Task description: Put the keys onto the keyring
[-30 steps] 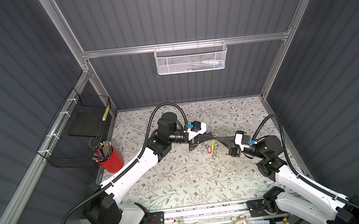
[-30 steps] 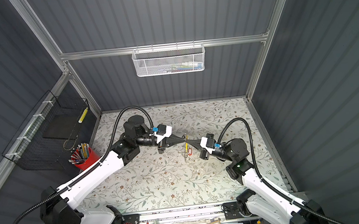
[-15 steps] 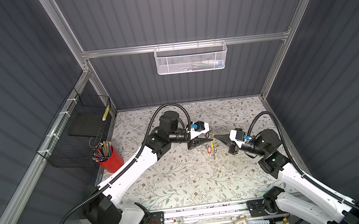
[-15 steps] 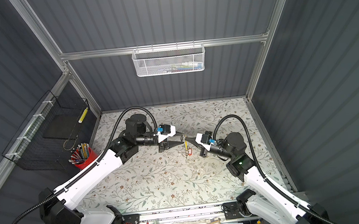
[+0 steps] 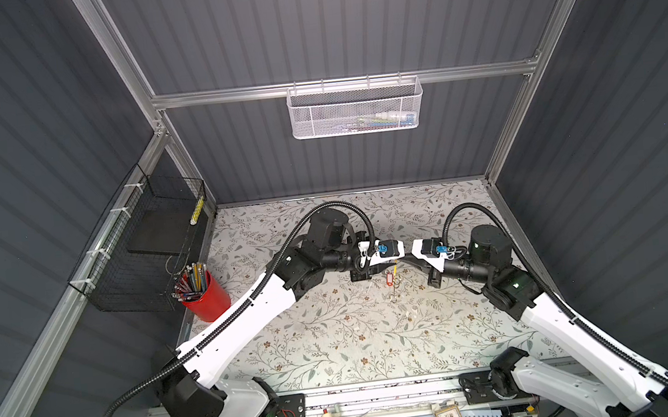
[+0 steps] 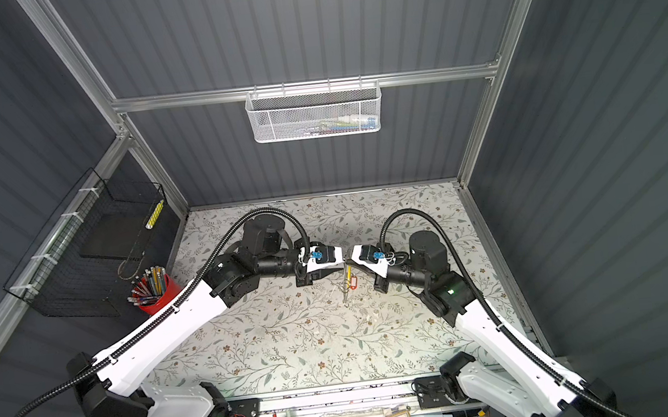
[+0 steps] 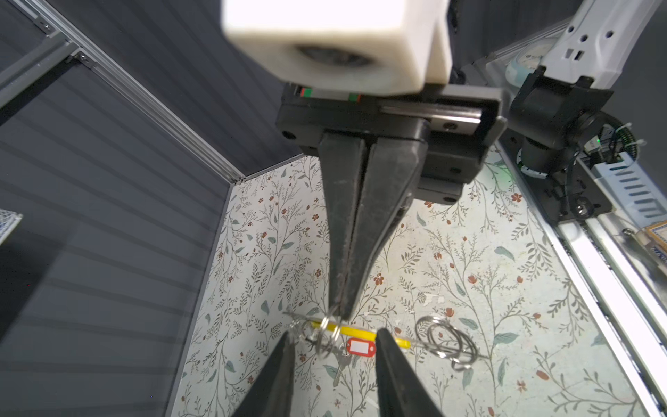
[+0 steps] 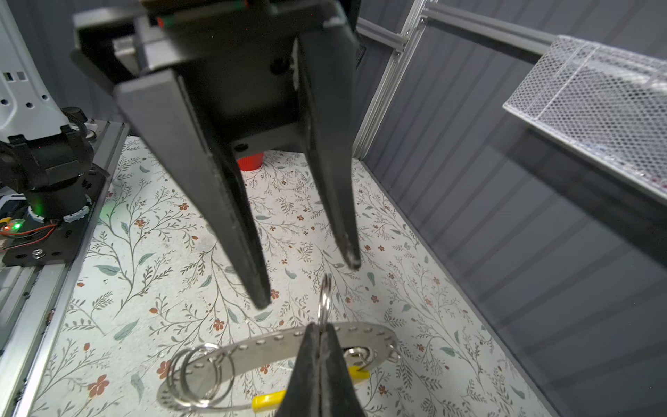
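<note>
Right gripper (image 8: 319,335) pinches the keyring (image 8: 252,344) tight, bottom middle of frame; left gripper (image 7: 334,339) sits partway open, empty, red-tagged key (image 7: 361,347) lying on the table below.

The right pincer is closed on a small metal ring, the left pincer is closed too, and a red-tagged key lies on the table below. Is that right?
Not quite: the left pincer is open, jaws apart, as the right wrist view shows. The right pincer is closed on the small metal ring, and the red-tagged key lies on the table below.
</note>
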Available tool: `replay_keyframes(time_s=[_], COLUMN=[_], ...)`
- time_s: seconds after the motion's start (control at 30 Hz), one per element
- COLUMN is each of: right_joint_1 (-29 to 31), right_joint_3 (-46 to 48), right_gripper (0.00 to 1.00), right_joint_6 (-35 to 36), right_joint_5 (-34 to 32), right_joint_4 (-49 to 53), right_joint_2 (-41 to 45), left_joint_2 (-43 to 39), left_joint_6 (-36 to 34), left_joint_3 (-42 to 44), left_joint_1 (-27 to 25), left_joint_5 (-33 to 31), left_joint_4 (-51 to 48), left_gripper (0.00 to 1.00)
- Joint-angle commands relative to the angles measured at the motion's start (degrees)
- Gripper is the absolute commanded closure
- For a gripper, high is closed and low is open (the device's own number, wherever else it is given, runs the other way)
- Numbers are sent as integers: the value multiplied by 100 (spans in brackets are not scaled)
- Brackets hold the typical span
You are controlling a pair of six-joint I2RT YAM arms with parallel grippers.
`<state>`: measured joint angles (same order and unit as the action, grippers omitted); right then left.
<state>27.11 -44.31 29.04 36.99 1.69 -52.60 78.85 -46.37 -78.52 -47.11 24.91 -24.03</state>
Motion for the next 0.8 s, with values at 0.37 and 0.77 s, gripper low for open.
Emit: replay_keyframes(time_s=[0.37, 0.77], right_joint_1=[29, 34], right_joint_3=[-357, -360], right_gripper=[100, 100], right_joint_6=[220, 167], right_joint_5=[150, 133], right_joint_4=[388, 289], right_joint_2=[-92, -59], left_joint_2=[373, 496], left_joint_6=[-521, -658], left_joint_3=[-589, -682], left_joint_1=[-111, -171], left_joint_5=[-187, -64], left_joint_4=[-577, -728], left_gripper=[67, 81])
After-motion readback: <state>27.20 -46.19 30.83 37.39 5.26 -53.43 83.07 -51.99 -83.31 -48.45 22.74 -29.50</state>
